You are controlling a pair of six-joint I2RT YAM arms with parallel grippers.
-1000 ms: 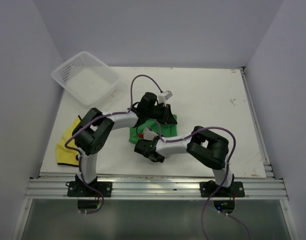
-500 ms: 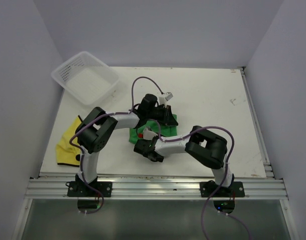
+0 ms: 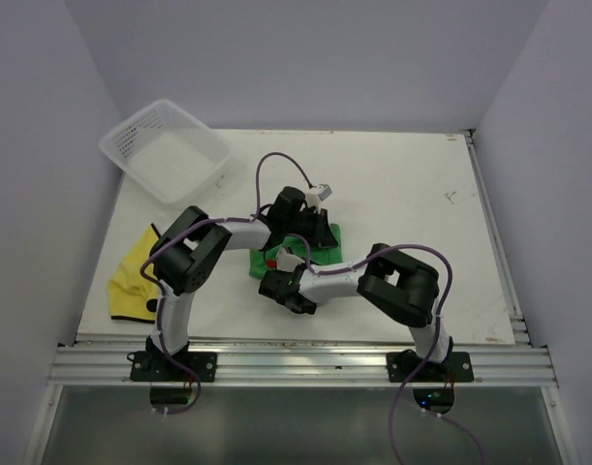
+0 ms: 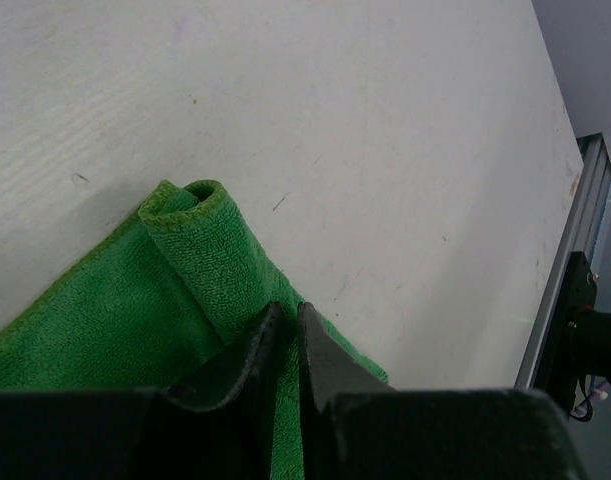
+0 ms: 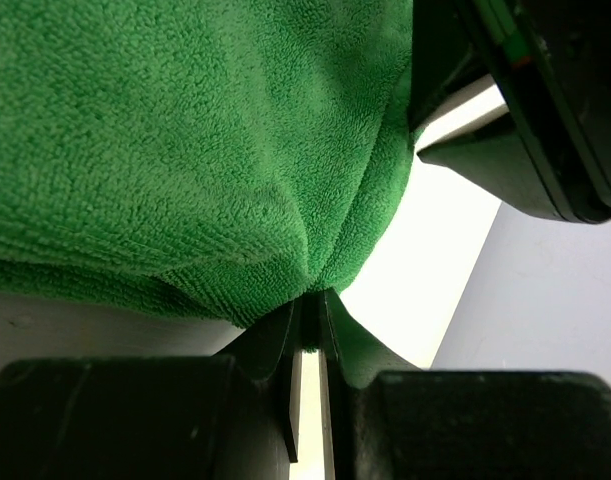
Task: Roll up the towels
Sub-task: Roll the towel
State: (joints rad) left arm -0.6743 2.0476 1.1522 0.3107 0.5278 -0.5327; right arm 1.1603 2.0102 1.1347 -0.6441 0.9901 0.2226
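The green towel [image 3: 327, 254] lies mid-table, mostly hidden under both grippers. In the left wrist view its far edge is curled into a short roll [image 4: 200, 235]. My left gripper [image 4: 288, 318] is shut on that rolled edge, the green pile pinched between the tips. It sits over the towel's far side [image 3: 320, 232]. My right gripper [image 5: 310, 308] is shut on a bunched fold of the green towel [image 5: 185, 150] at its near right side [image 3: 276, 265]. The yellow towel [image 3: 131, 281], with a black face showing at its edge, lies crumpled at the table's left edge, away from both grippers.
A white mesh basket [image 3: 165, 150] stands at the far left corner. A metal rail [image 3: 296, 363] runs along the near edge, another down the right side [image 3: 494, 232]. The left gripper's black body [image 5: 530, 100] is close beside the right one.
The left gripper has shifted slightly toward the near side with the towel's edge. The green towel looks a little narrower. The right gripper has stayed put.
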